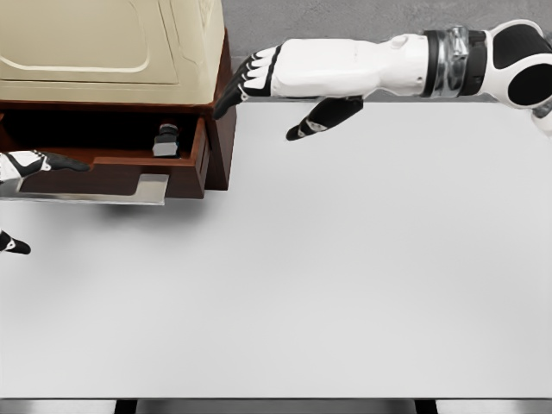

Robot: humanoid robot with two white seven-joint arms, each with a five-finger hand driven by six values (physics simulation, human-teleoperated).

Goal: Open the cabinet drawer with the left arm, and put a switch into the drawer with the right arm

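A dark brown cabinet [220,103] with a cream top stands at the upper left of the white table [345,285]. Its drawer [200,164] is pulled out toward me, with a metal handle [129,191] along the front. A small black and grey switch [166,141] lies inside the drawer near its right wall. My right hand [259,86] hovers just right of the cabinet, above the drawer's right corner, fingers spread and holding nothing. My left hand [30,166] shows at the left edge by the drawer front, fingers extended over the handle's left end.
The cabinet's cream top [103,43] fills the upper left corner. A grey floor strip [345,17] runs behind the table's far edge. The table's front edge [276,399] lies at the bottom of the view.
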